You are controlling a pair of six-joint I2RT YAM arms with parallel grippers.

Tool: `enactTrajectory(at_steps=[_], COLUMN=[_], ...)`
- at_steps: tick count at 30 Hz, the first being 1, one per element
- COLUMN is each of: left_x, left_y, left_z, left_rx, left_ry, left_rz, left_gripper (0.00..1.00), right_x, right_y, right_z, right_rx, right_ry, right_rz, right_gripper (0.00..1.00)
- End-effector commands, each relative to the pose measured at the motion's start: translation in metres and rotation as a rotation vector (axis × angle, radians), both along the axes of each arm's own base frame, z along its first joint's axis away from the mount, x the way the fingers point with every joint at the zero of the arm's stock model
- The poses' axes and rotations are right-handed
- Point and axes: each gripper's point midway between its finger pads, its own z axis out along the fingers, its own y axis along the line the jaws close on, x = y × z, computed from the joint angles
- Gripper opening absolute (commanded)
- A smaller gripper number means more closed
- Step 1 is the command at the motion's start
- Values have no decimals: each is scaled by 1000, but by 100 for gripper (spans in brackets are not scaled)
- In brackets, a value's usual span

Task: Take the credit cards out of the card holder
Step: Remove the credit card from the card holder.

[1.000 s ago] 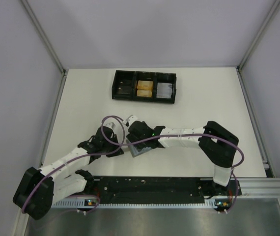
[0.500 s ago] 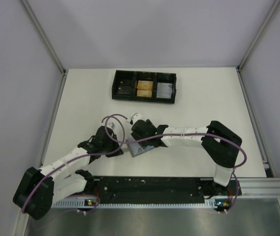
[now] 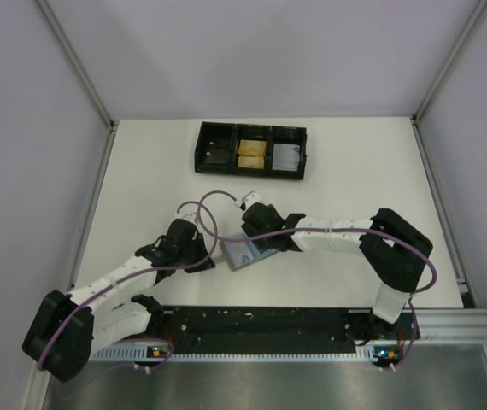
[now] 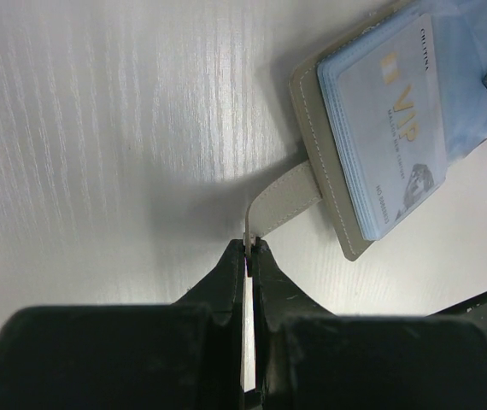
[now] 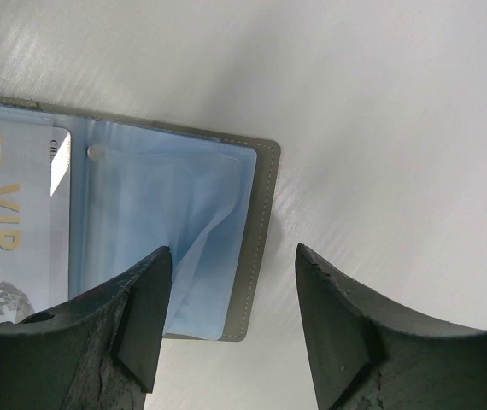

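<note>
Left gripper (image 4: 248, 246) closed tight on the tab (image 4: 288, 196) of the holder (image 4: 310, 107); the tab's end is pinched between the two fingers and stands on edge; its strap runs up and right to the holder's grey cover. Right gripper (image 5: 233, 256) open, nothing between its jaws; it stands over the holder's free edge, one finger (image 5: 145, 307) above the pale blue sleeves (image 5: 175, 213), the other above bare table (image 5: 380, 128); whether either finger touches the holder cannot be told.

Holder lies open and flat on the table, near the front, between the two grippers; light blue inside faces up. Cards (image 4: 389, 120) sit stacked in the half nearer the tab; top card whitish with gold "VIP" lettering; their number cannot be told. The other half shows clear blue sleeves, slightly rumpled.

Black tray (image 3: 251, 149) with three compartments stands well apart at the far side; middle compartment holds orange-tan items; right one something silvery-grey; left one too dark to tell.
</note>
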Motion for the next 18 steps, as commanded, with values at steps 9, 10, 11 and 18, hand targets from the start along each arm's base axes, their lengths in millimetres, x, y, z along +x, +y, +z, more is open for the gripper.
enactTrajectory(at_steps=[9, 10, 11, 18], left_x=[27, 28, 30, 39], left_y=[-15, -19, -23, -64], left_z=[77, 89, 99, 149], left_rx=[-100, -123, -146, -337], left_ry=[-182, -205, -224, -264], left_rz=[-1, -15, -32, -130], left_gripper=[29, 31, 32, 31], right_x=[1, 1, 1, 3], right_y=[-2, -1, 1, 5], right_z=[20, 22, 25, 34], right_rx=[127, 133, 144, 165], right_ry=[25, 26, 28, 17], right_rz=[-17, -12, -6, 5], right_gripper=[54, 54, 54, 54])
